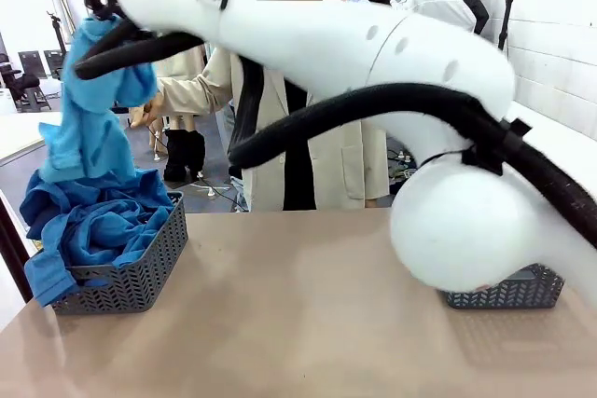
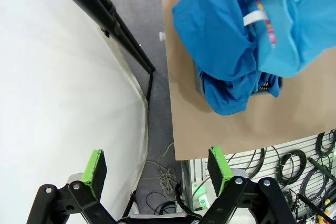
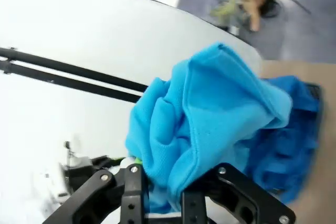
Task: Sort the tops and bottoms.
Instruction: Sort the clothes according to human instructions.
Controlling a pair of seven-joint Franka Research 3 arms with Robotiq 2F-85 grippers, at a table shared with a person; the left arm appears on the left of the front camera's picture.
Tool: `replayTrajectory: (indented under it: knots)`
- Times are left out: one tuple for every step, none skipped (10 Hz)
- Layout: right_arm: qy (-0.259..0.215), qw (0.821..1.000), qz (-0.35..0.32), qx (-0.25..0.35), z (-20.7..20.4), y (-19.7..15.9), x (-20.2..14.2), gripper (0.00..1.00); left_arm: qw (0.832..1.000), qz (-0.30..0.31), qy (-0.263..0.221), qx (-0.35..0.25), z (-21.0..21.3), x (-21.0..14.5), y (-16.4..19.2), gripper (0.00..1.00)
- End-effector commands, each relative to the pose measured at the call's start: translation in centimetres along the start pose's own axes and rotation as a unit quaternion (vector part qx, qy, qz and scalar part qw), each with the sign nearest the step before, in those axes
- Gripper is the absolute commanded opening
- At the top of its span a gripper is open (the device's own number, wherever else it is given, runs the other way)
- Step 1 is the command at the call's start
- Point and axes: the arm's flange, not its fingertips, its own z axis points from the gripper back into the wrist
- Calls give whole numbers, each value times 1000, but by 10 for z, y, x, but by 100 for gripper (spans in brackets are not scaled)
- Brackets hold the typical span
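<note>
Sky-blue collared polo (image 1: 89,109), bunched, dangling

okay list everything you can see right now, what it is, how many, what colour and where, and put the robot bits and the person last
sky blue polo shirt: one, light blue, hanging in the air above the left basket, held by the right gripper
royal blue shirts: a heap, count unclear, darker blue, piled in the left basket and spilling over its rim
left basket: one, dark grey, on the table's left side
right basket: one, dark grey, on the table's right side, mostly behind the right arm
table: one, tan
right gripper: one, black, shut on the sky blue polo shirt
left gripper: one, black with green pads, open, holding nothing, off the table's edge
person: one, beige coat, standing across the table
</note>
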Motion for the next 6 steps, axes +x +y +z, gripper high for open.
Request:
replayTrajectory:
  knots:
    - [50, 998, -12, 21, -101, 13, 0, 0, 1000, 0, 1, 3, 1, 1, 1, 100]
    - [60, 998, -12, -3, -126, -16, -21, 0, 1000, 0, 1, 3, 1, 1, 1, 100]
    - [82, 996, -27, -26, -147, -47, -38, 0, 1000, 0, 1, 3, 1, 1, 1, 100]
    - [123, 989, -66, -47, -158, -74, -52, 0, 1000, 0, 1, 3, 1, 1, 1, 100]
    - [132, 984, -88, -81, -171, -107, -67, 0, 1000, 0, 1, 3, 1, 1, 1, 100]
    - [126, 985, -61, -98, -178, -132, -80, 0, 1000, 0, 1, 3, 1, 1, 1, 100]
